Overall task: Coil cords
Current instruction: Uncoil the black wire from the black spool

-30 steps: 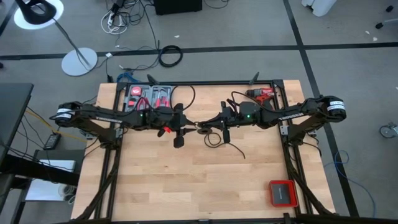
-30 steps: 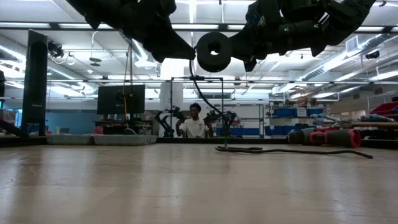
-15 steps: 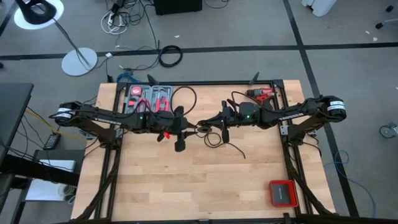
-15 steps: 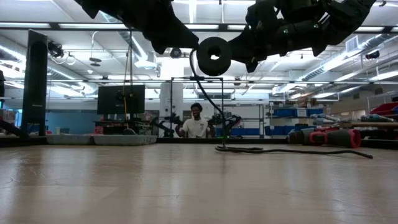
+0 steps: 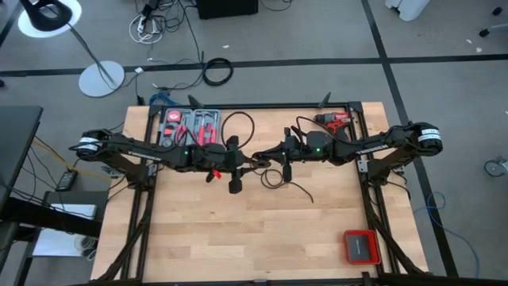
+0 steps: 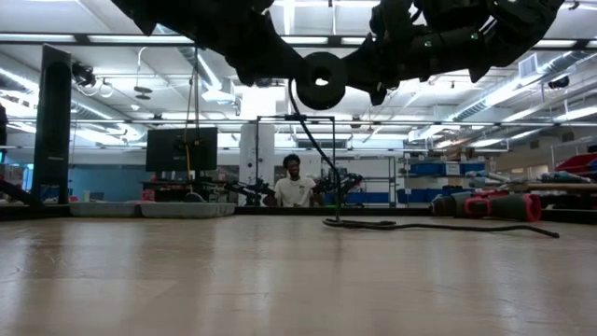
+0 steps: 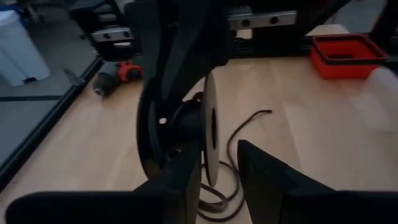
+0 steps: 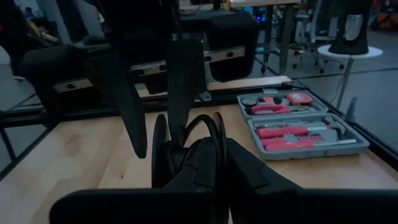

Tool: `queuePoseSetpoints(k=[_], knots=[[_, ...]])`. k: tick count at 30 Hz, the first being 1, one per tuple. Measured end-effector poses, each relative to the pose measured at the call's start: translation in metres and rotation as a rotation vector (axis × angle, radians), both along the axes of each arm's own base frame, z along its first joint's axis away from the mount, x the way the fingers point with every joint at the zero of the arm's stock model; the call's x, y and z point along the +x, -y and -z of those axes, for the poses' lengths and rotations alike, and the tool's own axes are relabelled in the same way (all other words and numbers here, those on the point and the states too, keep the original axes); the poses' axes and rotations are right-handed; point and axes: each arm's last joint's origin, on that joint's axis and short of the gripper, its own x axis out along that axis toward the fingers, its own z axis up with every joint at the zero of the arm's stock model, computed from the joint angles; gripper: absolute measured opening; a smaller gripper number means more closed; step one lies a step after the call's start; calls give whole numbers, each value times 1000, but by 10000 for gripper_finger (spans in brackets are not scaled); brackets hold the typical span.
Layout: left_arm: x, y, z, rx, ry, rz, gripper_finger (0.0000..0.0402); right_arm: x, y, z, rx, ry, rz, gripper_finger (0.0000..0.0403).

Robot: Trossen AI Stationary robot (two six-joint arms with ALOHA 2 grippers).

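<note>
A black spool (image 6: 320, 81) hangs high over the middle of the table, where my two grippers meet. The thin black cord (image 6: 315, 149) drops from it to the table and trails off along the wood (image 6: 438, 226); the high view shows its slack (image 5: 275, 178) lying under the grippers. My right gripper (image 8: 219, 167) is shut on the spool. My left gripper (image 7: 219, 183) is open, with its fingers (image 8: 185, 87) on either side of one spool flange (image 7: 210, 140). I cannot tell whether they touch it. My right gripper pinches the rim of one spool flange (image 8: 217, 138) between its two fingers, coming nearly level from the table's right side. The spool is lifted clear of the table with its flanges upright, and the cord hangs slack below it.
A red drill (image 5: 333, 119) lies at the far right and an open tool case (image 5: 190, 127) at the far left. A red box (image 5: 361, 246) sits at the near right corner. A person (image 6: 294, 189) sits in the room beyond the table.
My left gripper has gone a little toward the table's right edge, closer in on the spool. The spool and my right gripper have stayed where they were.
</note>
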Motion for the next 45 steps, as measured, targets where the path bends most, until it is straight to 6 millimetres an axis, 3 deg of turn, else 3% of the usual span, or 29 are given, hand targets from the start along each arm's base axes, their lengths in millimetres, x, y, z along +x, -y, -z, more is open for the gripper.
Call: queuePoseSetpoints(k=[10, 13, 16, 19, 32, 40, 45], knots=[[3, -1, 0, 21, 32, -57, 94, 0, 0, 0, 0, 1, -3, 13], [5, -2, 2, 24, 34, -64, 69, 0, -1, 0, 1, 0, -8, 13], [6, -1, 3, 16, 37, -58, 19, 0, -1, 0, 0, 1, -12, 15], [8, -1, 4, 12, 46, -63, 6, 0, -1, -1, -2, 9, -15, 31], [6, -3, 6, 27, 9, -92, 1, 1, -2, -3, 57, 30, -29, 124], [-2, -4, 4, 22, -46, -89, 0, -9, -5, -19, 60, 75, -61, 135], [-11, -1, 7, -1, -138, -18, 0, -24, -2, -28, 59, 9, -32, 132]])
